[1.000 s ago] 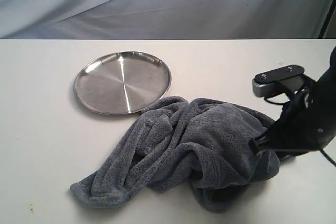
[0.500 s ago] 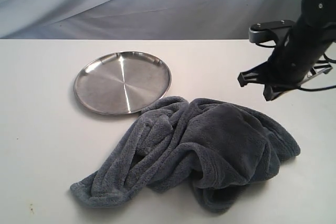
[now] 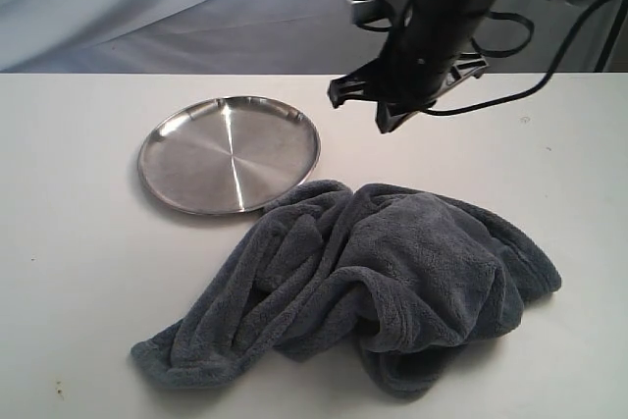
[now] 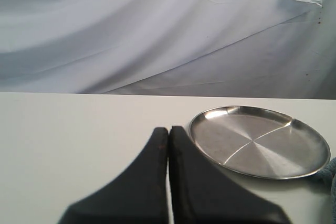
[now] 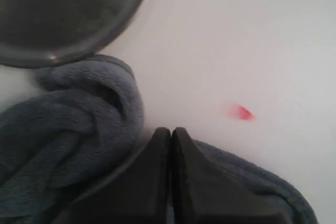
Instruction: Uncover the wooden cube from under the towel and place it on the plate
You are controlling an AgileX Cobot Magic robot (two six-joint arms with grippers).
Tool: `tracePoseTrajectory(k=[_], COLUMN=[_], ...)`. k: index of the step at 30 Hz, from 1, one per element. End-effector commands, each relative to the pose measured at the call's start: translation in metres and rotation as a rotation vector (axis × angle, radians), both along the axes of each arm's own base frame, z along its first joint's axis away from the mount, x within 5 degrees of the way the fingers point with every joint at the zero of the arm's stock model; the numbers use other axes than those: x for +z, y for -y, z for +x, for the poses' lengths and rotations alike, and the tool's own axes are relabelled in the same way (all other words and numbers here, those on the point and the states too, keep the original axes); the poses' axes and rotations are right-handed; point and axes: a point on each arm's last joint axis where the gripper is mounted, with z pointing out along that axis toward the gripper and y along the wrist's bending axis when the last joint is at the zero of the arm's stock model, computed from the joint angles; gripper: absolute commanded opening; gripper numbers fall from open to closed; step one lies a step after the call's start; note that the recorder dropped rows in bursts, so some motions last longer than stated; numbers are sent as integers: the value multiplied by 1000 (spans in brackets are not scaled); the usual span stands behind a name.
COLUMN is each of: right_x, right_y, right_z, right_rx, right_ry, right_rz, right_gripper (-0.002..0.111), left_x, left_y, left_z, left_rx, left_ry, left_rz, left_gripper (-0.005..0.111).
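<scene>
One round plate (image 3: 229, 154), shiny brushed steel, raised rim; towel (image 3: 373, 282) possibly touching.

plate (image 3: 229, 154) | round shiny steel, raised rim | lying flat on white table (image 3: 78, 242)

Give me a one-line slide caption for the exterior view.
Crumpled grey fleece towel beside an empty round stainless-steel plate on a white table, right tool hanging above; no wooden cube visible.

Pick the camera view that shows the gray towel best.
The exterior view: the whole crumpled towel is in frame, sharp and unobstructed. The right wrist view shows only blurred folds; the left wrist view shows just a sliver at its edge.
</scene>
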Motion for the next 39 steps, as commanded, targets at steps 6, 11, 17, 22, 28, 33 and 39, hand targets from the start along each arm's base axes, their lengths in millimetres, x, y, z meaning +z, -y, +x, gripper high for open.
tracePoseTrajectory(k=[6, 11, 17, 22, 28, 33, 39], right_x=[-6, -9, -16, -26, -39, -32, -17], right_y=[-69, -98, -112, -100, -51, -7, 48], right_z=[-35, -66, -117, -163, -203, -235, -246], right_rx=[169, 271, 379, 414, 405, 386, 293], right_ry=[-38, -84, -99, -105, -159, -159, -80], right_rz=[12, -38, -71, -73, -117, -120, -107], right_gripper=[0, 0, 0, 0, 0, 0, 0], left_x=[-1, -1, -1, -1, -1, -1, -1], left_y=[0, 0, 0, 0, 0, 0, 0], left_z=[0, 0, 0, 0, 0, 0, 0], left_rx=[0, 0, -1, -1, 0, 0, -1], left_ry=[1, 1, 1, 1, 1, 1, 1], left_rz=[-2, -2, 0, 0, -2, -2, 0], left_gripper=[1, 1, 1, 1, 1, 1, 1])
